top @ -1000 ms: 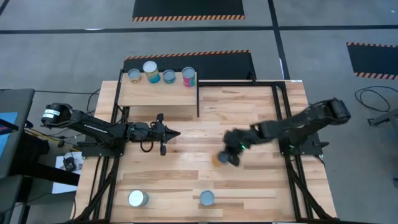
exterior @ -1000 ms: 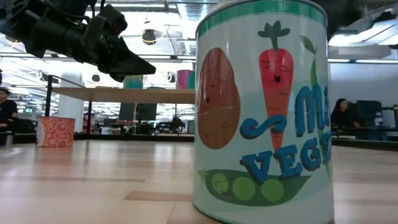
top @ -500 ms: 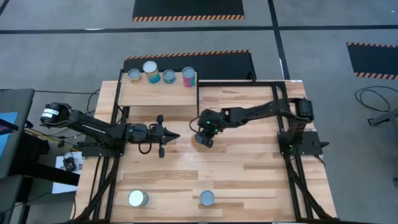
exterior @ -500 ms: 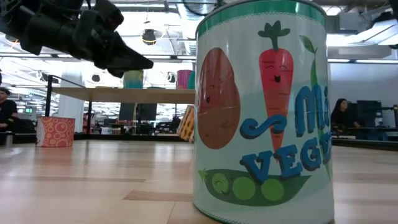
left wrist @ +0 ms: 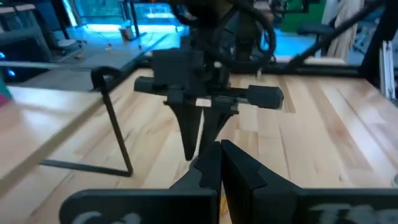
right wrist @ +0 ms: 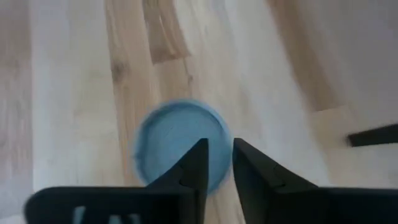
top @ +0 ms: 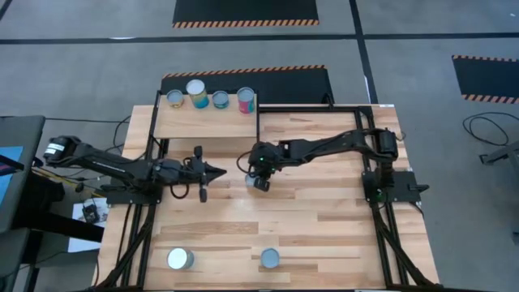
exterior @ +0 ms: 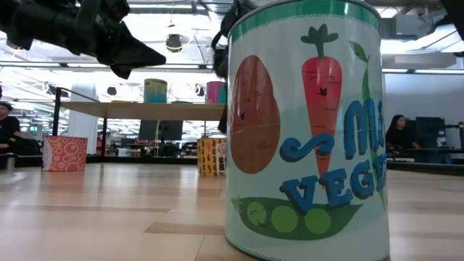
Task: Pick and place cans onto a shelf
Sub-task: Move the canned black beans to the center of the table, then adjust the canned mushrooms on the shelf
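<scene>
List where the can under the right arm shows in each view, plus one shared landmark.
High: can mid-table under the right pincer, off the shelf's corner.
Low: orange-patterned, standing left of the big can.
Left wrist: not made out.
Right wrist: blue top below the pincer.
Landmark: the shelf, in high and low views.

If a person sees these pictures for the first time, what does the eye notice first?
In the low view, a big vegetable-label can fills the frame, close to the camera. From above, four cans line the shelf, and the right gripper hangs over an orange can near the table's middle.
</scene>
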Robot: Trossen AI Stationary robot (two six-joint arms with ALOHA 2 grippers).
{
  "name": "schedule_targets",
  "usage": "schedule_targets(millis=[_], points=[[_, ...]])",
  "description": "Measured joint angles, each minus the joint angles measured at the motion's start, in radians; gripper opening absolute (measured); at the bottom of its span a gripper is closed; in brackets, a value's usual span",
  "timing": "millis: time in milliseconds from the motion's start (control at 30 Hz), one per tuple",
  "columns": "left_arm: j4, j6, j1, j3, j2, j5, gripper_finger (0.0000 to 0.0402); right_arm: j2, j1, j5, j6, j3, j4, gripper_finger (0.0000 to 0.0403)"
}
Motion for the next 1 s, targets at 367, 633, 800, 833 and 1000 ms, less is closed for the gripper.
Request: schedule_targets(millis=[367,633,800,833,1000], points=[[-0.472,-0.036,0.083,0.241,-0.194,-0.169,0.0,-0.285,0.08,0.131,-0.208,-0.009,-0.146,0.0147],[-0.941,-0.089,0.24,0.473,-0.233,-0.23,0.0,-0.63,0.156,0.239,-0.264,-0.32,-0.011,0.0012],[-1.152,-0.086,0.381,0.571,-0.195,-0.198,0.0,-0.812,0.162,0.236,-0.251,-0.584,0.235,0.0031],[-1.194,-0.076,0.412,0.59,-0.181,-0.188,0.0,-0.838,0.162,0.236,-0.251,-0.626,0.286,0.0035],[-1.347,0.003,0.6,0.67,-0.116,-0.095,0.0,-0.926,0.159,0.239,-0.298,-0.77,0.44,0.0033]])
